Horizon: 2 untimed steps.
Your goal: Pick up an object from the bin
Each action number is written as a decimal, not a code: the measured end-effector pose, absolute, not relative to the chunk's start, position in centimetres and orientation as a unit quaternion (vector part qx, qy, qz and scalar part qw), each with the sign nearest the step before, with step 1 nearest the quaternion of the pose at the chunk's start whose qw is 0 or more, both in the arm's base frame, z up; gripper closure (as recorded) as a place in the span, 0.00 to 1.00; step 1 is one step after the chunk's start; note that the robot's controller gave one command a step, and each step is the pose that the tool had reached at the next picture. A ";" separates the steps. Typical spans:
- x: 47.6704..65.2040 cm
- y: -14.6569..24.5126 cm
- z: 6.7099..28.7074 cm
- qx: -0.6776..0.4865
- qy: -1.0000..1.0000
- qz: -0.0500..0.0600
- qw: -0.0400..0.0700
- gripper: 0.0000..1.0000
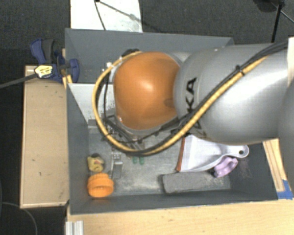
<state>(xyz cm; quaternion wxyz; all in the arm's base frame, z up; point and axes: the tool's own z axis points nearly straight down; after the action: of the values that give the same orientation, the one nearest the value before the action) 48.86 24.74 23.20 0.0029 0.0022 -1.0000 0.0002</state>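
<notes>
Small yellowish lumpy object (94, 163): it is found on the floor of the grey metal bin (142, 182), near the left wall and toward the front. Its surface is seen to be knobbly, with darker spots. Just in front of it an orange round ribbed plastic piece (100, 185) is noted, the two nearly touching. The gripper (117, 163) is located just to the right of the yellowish object, beneath the arm's orange cover (144, 89); whether it is released or clenched cannot be told. Further right, a dark grey foam block (193, 181), a white dustpan with a brown edge (201, 155) and a purple plastic piece (226, 166) are recorded.
</notes>
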 end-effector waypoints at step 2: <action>48.7 24.3 20.7 0.051 -0.999 -0.002 -0.005 0.00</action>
<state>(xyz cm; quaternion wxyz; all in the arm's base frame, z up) 48.75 24.31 20.70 -0.0051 0.0505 -0.9987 -0.0021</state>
